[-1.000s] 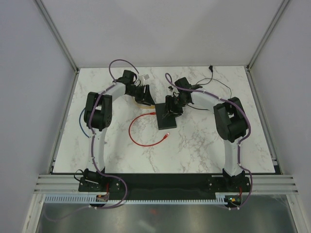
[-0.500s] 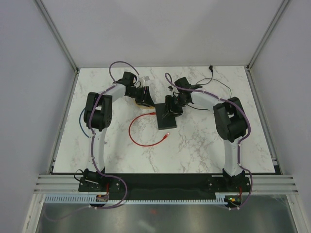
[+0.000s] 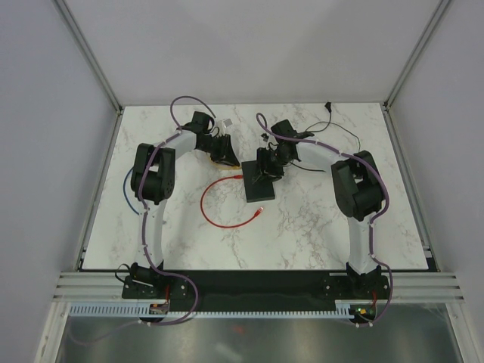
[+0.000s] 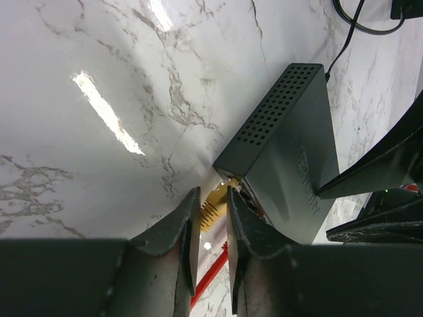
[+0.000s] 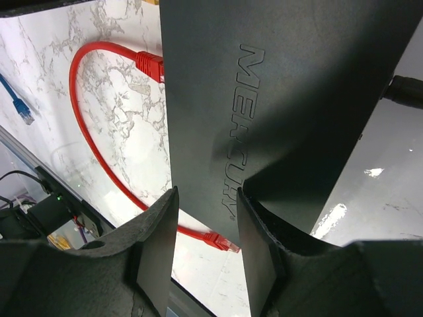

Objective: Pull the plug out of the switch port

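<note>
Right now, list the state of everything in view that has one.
Black metal network switch: flat on the white marble table, right gripper pressing on top.
Yellow plug: seated in the switch port.
Left gripper: jaws closed on the yellow plug.
Right gripper: jaws open.
Red patch cable: one end at the switch, other loose.

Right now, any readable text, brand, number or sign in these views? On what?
"MERCURY": raised lettering along the top face of the black switch, seen in the right wrist view.
Left wrist view: lettering shows on that same top face, but it is too faint and skewed to read.
Top view: nothing is large enough to read.
No numbers or signs are legible in any view.
</note>
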You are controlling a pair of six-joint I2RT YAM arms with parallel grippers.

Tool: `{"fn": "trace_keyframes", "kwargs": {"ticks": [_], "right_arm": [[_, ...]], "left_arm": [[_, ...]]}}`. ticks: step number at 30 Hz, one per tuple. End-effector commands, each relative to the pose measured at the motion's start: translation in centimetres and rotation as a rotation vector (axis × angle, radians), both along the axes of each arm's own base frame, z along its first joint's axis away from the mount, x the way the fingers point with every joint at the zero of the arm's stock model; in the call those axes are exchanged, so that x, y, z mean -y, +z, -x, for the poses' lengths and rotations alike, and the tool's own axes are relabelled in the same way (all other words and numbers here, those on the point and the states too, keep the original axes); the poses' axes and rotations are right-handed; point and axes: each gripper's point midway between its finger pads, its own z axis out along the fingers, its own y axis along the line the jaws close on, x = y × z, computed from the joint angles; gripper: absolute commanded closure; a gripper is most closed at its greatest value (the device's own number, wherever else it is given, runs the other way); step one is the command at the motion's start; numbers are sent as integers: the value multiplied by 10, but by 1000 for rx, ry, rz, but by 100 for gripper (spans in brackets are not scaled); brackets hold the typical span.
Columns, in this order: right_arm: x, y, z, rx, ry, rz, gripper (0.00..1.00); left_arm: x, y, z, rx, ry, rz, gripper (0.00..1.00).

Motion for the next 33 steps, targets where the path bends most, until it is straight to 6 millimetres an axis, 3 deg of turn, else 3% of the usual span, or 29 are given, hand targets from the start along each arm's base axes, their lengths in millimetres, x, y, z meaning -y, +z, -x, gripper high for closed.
{"fn": "trace_keyframes", "kwargs": {"ticks": [1,8,11,16,24,27,28,33], "right_arm": [[-2,-11,-5,14,6,39,51],[-4,-15,-3,13,10,53,52],[-2,-15,-4,20,8,62,51],[-2,-17,-3,15,8,69,52],[-1,-17,-3,18,15,72,52],[0,-18,-2,15,18,71,52],[-1,-18,-2,16,16,71,52],[-2,-15,-3,22,22,65,52]], "left_arm": [[5,-21,11,-69,9,-70,75],[-2,-25,14,-54,-15,-141,90],[-15,-31,15,-38,-13,-226,98],[-37,-43,18,-50,17,-357,98],[-34,-16,0,-4,63,-342,98],[-27,4,-5,-4,76,-273,96],[-16,16,-2,-51,80,-185,94],[-4,43,-4,-109,61,-2,71]]}}
